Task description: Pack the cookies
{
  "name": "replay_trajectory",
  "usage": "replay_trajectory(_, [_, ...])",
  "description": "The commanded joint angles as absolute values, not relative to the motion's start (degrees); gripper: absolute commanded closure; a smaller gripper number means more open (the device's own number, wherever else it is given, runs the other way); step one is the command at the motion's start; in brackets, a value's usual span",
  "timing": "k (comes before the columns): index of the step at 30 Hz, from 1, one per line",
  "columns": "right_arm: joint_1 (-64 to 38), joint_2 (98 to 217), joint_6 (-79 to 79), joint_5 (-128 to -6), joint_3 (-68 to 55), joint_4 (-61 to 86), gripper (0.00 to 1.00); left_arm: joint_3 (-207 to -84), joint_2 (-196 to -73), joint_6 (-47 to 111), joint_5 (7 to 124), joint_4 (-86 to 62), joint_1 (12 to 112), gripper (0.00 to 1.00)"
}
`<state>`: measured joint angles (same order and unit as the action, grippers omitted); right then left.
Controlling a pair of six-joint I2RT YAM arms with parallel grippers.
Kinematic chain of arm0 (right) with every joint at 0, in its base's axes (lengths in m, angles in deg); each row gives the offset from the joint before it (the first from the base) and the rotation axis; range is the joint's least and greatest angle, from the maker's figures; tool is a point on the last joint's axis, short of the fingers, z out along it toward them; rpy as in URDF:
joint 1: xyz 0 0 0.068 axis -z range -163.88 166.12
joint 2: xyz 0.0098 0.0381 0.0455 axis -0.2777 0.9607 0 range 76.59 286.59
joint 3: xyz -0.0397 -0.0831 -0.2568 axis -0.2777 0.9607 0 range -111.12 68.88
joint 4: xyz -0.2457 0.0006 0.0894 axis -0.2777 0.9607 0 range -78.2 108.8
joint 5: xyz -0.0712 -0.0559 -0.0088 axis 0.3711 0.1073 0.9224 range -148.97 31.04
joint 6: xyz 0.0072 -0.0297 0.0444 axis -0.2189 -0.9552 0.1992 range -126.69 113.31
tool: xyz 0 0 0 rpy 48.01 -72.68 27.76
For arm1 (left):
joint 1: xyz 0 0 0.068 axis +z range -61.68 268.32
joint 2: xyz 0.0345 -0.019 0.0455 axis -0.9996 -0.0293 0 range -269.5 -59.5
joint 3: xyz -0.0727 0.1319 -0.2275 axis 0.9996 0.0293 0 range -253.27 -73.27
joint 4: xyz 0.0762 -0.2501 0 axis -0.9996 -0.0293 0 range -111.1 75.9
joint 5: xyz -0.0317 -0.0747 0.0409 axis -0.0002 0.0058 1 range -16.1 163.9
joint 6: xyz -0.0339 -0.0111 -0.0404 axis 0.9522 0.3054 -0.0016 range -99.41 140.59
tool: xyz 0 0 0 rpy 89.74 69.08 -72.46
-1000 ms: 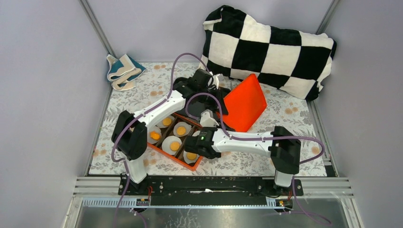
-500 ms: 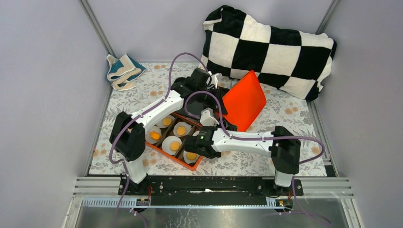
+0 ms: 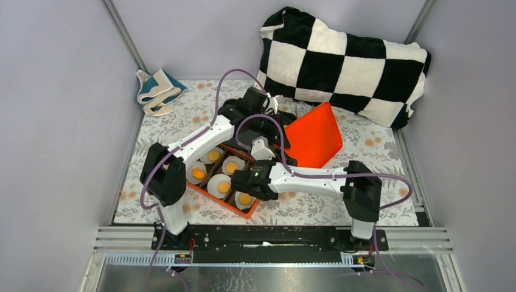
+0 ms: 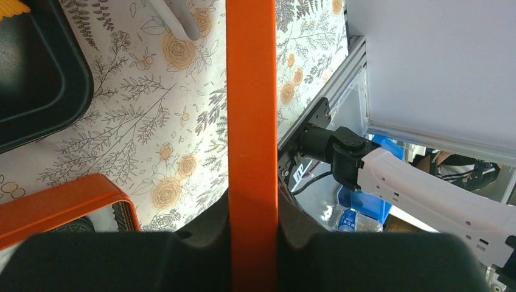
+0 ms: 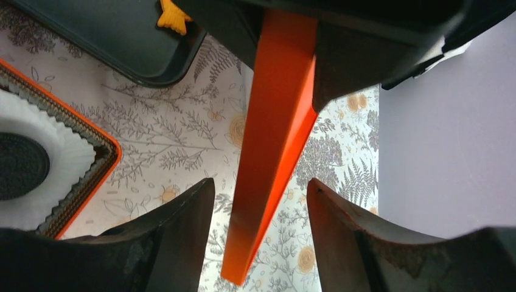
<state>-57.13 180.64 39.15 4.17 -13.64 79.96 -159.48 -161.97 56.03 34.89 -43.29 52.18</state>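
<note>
Orange-yellow cookies lie in white paper liners inside the orange box at centre left. A yellow fish-shaped cookie lies on a black tray. Its edge also shows in the left wrist view. My left gripper is shut on the edge of the orange lid and holds it tilted above the mat. My right gripper is open with the lid's lower edge between its fingers, not touching them.
A dark round biscuit sits in a liner at the box corner. A checkered pillow lies at the back right and a folded cloth at the back left. The arms cross over the box.
My right arm has shifted left toward the box. The lid in my left gripper has tilted slightly.
</note>
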Motion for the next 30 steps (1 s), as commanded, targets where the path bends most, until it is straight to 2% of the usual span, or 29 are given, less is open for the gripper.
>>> replay_trajectory(1, [-54.7, 184.5, 43.4, 6.3, -15.3, 83.3, 0.38, -160.1, -159.4, 56.6, 31.7, -41.9, 52.3, 0.95])
replay_trajectory(3, [-54.1, 185.4, 46.1, 7.3, -15.2, 85.6, 0.44, -160.2, -158.8, 56.5, 32.1, -42.4, 52.3, 0.94])
replay_trajectory(4, [-54.0, 185.6, 47.5, 7.8, -15.3, 86.8, 0.49, -160.2, -158.6, 56.2, 32.3, -42.8, 52.3, 0.94])
replay_trajectory(6, [-53.8, 185.8, 48.6, 8.4, -15.2, 88.0, 0.66, -160.0, -158.3, 55.9, 32.3, -43.2, 52.4, 0.94])
replay_trajectory(11, [-53.1, 186.1, 54.3, 10.6, -16.4, 94.1, 0.93, -159.9, -158.2, 55.8, 32.4, -43.3, 52.8, 0.93])
replay_trajectory(12, [-53.1, 185.8, 55.6, 11.1, -17.0, 95.4, 0.98, -160.1, -158.2, 55.6, 32.6, -43.3, 53.1, 0.90])
replay_trajectory(14, [-53.1, 185.1, 55.3, 11.8, -17.7, 96.1, 1.00, -161.7, -158.7, 55.3, 33.0, -43.4, 54.1, 0.74])
replay_trajectory(16, [-53.0, 184.5, 53.8, 11.7, -18.4, 95.6, 1.00, -166.5, -159.8, 54.9, 33.9, -43.8, 55.3, 0.53])
replay_trajectory(18, [-53.0, 183.9, 51.4, 10.9, -18.8, 94.1, 1.00, -173.2, -161.1, 54.8, 34.4, -45.6, 57.1, 0.40])
replay_trajectory(20, [-53.0, 182.9, 49.1, 10.0, -19.0, 92.7, 1.00, -181.2, -162.4, 54.7, 34.5, -47.6, 59.2, 0.33])
replay_trajectory(23, [-53.0, 180.8, 45.3, 8.1, -18.0, 89.2, 1.00, -189.8, -161.5, 53.8, 37.1, -49.1, 61.8, 0.31])
replay_trajectory(24, [-52.8, 179.8, 43.8, 7.1, -17.8, 87.8, 1.00, -190.5, -160.1, 53.3, 39.4, -49.2, 62.3, 0.35])
replay_trajectory(25, [-52.5, 178.5, 42.1, 5.8, -17.9, 86.7, 1.00, -190.3, -158.2, 52.4, 42.5, -49.6, 62.5, 0.44])
replay_trajectory(27, [-51.8, 173.9, 37.7, 3.1, -18.9, 83.7, 1.00, -187.5, -153.8, 50.0, 52.1, -52.1, 61.8, 0.74])
replay_trajectory(29, [-50.6, 167.5, 32.2, -1.7, -20.5, 78.9, 1.00, -180.4, -148.8, 46.7, 64.2, -54.3, 59.8, 0.97])
replay_trajectory(30, [-49.8, 163.7, 28.6, -4.5, -20.9, 73.7, 1.00, -176.1, -146.2, 46.1, 69.2, -54.7, 58.5, 1.00])
